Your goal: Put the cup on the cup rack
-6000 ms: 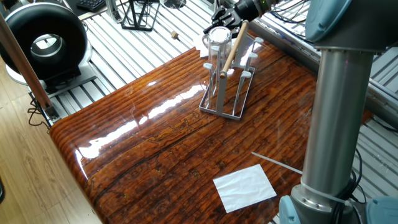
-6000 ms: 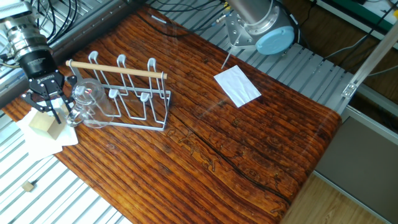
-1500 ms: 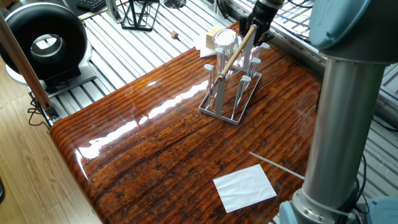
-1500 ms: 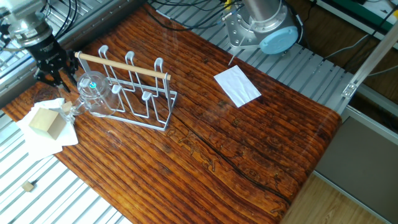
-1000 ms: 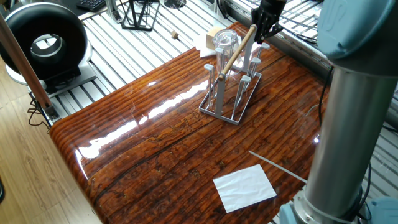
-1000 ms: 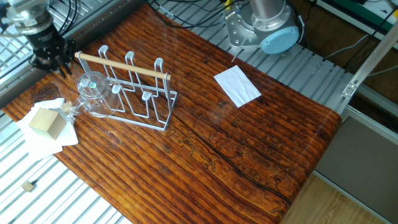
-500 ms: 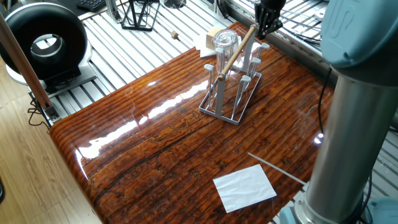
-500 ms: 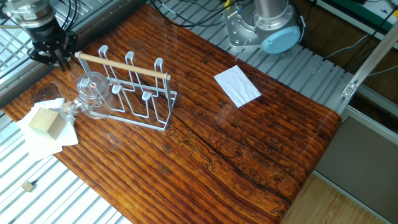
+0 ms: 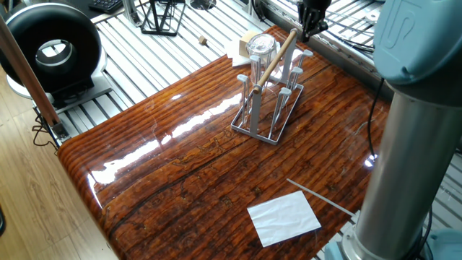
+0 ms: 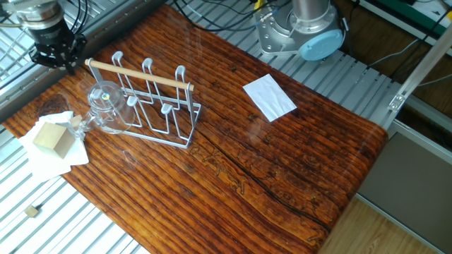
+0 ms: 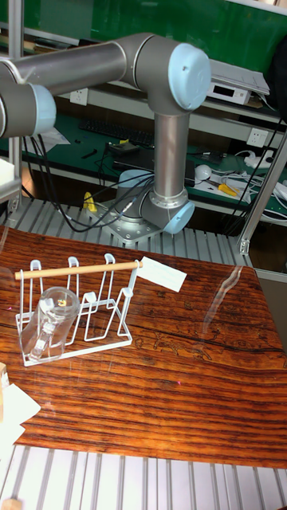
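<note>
Cup (image 10: 104, 106) on rack (image 10: 157, 113), beside wooden block (image 10: 49, 137)

My bench and the room around it

My glossy, dark-grained wooden desk (image 9: 188, 159) sits on a ribbed aluminium frame (image 9: 155, 58), with pale wood flooring (image 9: 29, 209) at 8 o'clock. A round black fan (image 9: 50, 47) stands at 10 o'clock and a black wire stand (image 9: 160, 16) at 11. In the tall view, a green wall (image 11: 239, 32) rises behind a cluttered shelf (image 11: 104, 139).

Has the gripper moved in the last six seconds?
Yes. The gripper left the cup and moved past the cup rack handle's end.
</note>
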